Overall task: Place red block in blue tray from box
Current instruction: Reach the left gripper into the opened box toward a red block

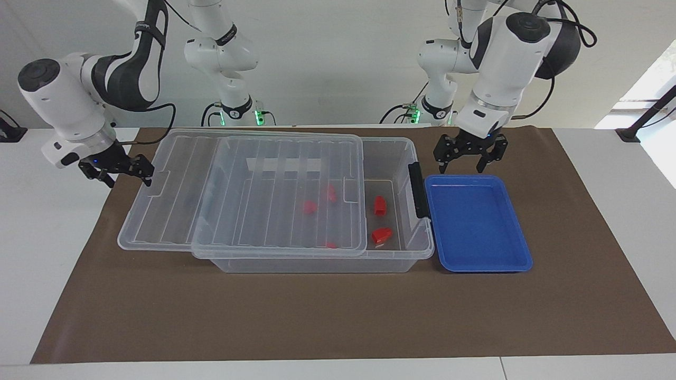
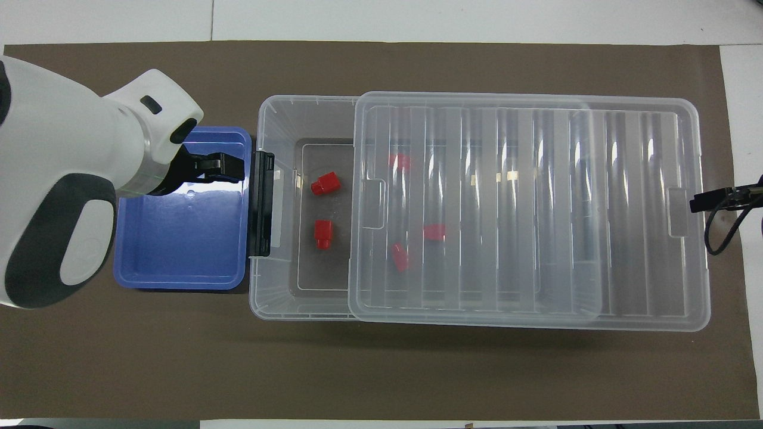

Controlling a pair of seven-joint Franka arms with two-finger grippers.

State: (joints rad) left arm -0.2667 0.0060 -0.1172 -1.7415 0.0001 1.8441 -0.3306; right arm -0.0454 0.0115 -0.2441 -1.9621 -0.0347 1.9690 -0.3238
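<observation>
The left gripper (image 1: 468, 154) hangs with its jaws spread and nothing between them, in the air over the shallow bright blue plastic tray (image 1: 478, 224), near the middle of its side next to the box's black handle clip (image 1: 417, 190). In the overhead view this gripper (image 2: 222, 167) shows over the tray (image 2: 179, 250) close to the clip (image 2: 263, 202).

Just past the clip from those jaws stands the large clear plastic storage box (image 1: 317, 261). Its ribbed transparent lid (image 1: 248, 195) lies slid toward the right arm's end, leaving the clip end of the box uncovered. On the bare floor there lie two small bright red plastic blocks, the nearest ones to the left gripper: one red block (image 1: 379, 206) nearer to the robots and another red block (image 1: 382, 235) farther from them. Three more red blocks (image 2: 417, 238) show through the lid.

The right gripper (image 1: 122, 168) holds its jaws spread at the overhanging end of the lid, near the middle of that end; whether a fingertip touches the rim I cannot tell. Everything rests on a brown table mat (image 1: 317, 316).
</observation>
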